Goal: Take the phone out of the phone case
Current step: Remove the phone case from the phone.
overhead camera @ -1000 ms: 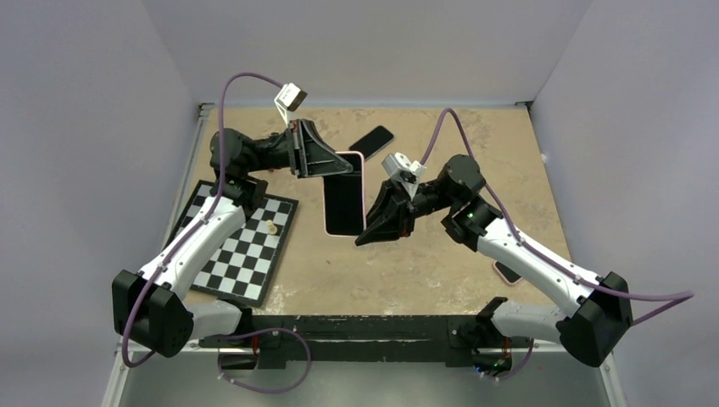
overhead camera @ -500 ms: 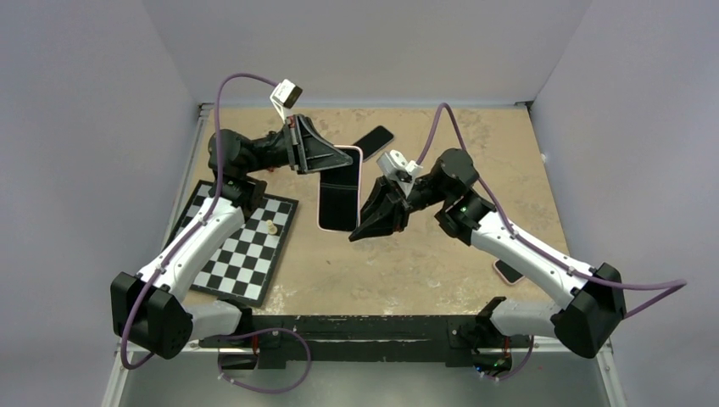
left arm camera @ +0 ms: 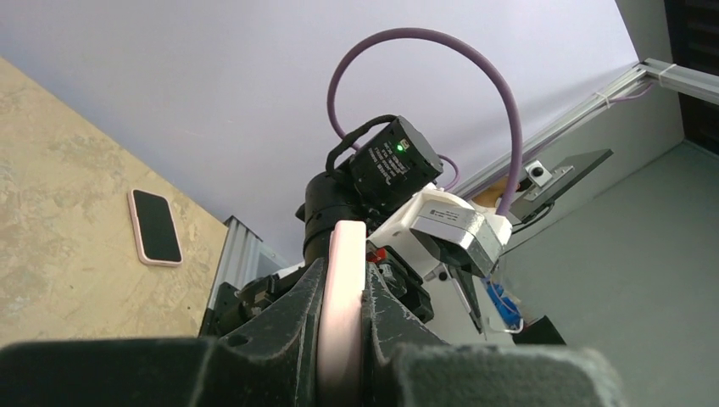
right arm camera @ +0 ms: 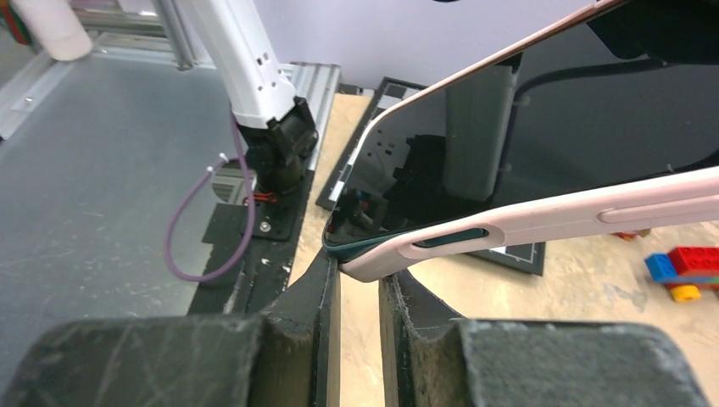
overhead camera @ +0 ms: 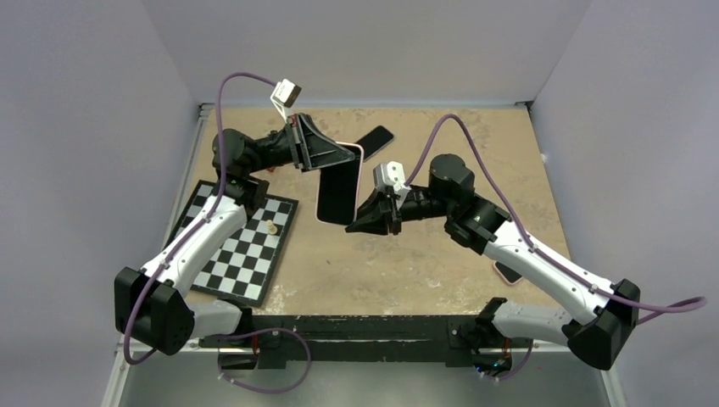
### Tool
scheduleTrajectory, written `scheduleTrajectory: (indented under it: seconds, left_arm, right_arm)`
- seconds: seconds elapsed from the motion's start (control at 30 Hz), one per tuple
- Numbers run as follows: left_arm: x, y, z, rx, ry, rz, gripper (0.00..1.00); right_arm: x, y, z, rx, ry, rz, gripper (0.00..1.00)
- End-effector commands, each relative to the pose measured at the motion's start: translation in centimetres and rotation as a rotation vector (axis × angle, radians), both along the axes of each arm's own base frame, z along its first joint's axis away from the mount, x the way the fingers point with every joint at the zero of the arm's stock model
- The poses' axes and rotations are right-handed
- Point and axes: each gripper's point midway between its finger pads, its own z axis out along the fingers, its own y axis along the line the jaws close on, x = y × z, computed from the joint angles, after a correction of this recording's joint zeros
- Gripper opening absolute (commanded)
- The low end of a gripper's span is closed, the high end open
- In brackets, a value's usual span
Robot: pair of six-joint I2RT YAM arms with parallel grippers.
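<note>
Your left hand [overhead camera: 341, 154] is clamped on the top end of the case [right arm camera: 551, 216]. In the left wrist view the pink edge sits squeezed between its two fingers [left arm camera: 288, 314]. That hold carries the phone [overhead camera: 337, 188] clear of the worktop [overhead camera: 424, 263], screen up and slanting away from that hand. The lower end is left free for your other arm to work on.

Your right hand [right arm camera: 360, 284] is at that free end, on the bottom corner farthest from the left hand. Its fingers are set narrow, with the rounded corner of the case right at their tips. I cannot tell whether they pinch it or only cradle it. Just above the pink rim at that corner a dark lip shows, which I read as the phone's edge beginning to stand proud of the case. The phone is not out; it sits in the case along the rest of its length.

The two-ended hold makes sense: one hand anchors, the other peels. The next move looks to call for drawing the corner of the case back from the screen side. Mind that the left hand seems to squeeze phone and case together, which may stop the phone from coming free at that end
</note>
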Motion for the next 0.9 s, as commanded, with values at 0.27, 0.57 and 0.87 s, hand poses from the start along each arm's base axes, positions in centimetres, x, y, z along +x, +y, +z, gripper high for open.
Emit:
scheduleTrajectory:
  seconds: [0.27, 0.57, 0.87]
  left_arm:
    - [-4.0, -1.6, -2.8, 0.099, 0.163, -0.198, 0.00]
    - [-2.2, -0.2, 0.7, -0.107, 0.061, 0.030, 0.00]
    - [3.5, 2.8, 3.3, -0.410, 0.043, 0.395, 0.00]
  right_arm:
    - [8.8, -1.4, 8.7, 0.098, -0.484, -0.510, 0.00]
    - [7.7, -0.8, 5.8, 0.125, -0.194, -0.494, 0.19]
    - [5.1, -3.5, 3.8, 0.325, 0.150, -0.523, 0.76]
